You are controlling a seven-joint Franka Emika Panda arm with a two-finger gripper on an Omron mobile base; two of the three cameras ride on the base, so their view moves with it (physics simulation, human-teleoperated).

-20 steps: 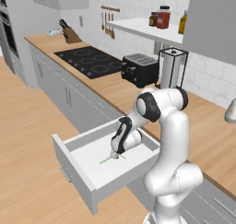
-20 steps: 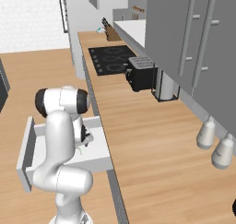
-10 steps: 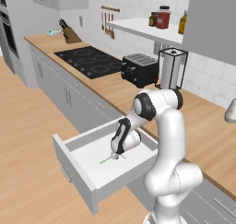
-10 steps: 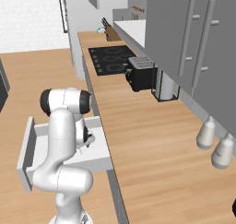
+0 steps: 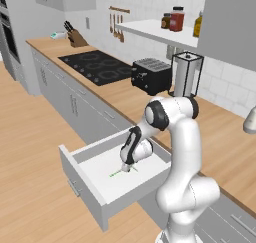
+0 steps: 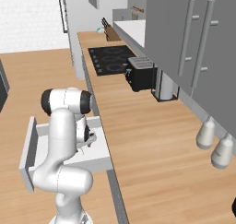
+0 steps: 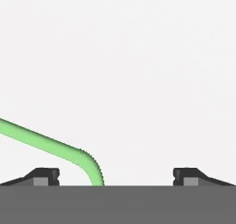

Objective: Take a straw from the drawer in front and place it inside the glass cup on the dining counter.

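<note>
The pale-grey drawer [image 5: 88,185] stands pulled out from under the wood counter, and its front also shows in the right base view [image 6: 26,159]. On its white floor lies the bright-green straw [image 5: 116,173]. My gripper [image 5: 126,166] reaches down into the drawer right over the straw's near end. In the hand view the straw [image 7: 41,142] runs in from the left and bends down between the fingertips [image 7: 45,175]. The gripper [image 7: 116,177] is open, with its jaws wide apart and clear of the straw. The glass cup and the dining counter are out of view.
Behind the drawer, the wood counter [image 5: 225,137] carries a black cooktop [image 5: 95,64], a black toaster [image 5: 151,76], a paper towel holder [image 5: 186,74] and a knife block [image 5: 75,37]. A shelf with jars [image 5: 172,19] hangs above. Open wood floor [image 5: 30,187] lies left of the drawer.
</note>
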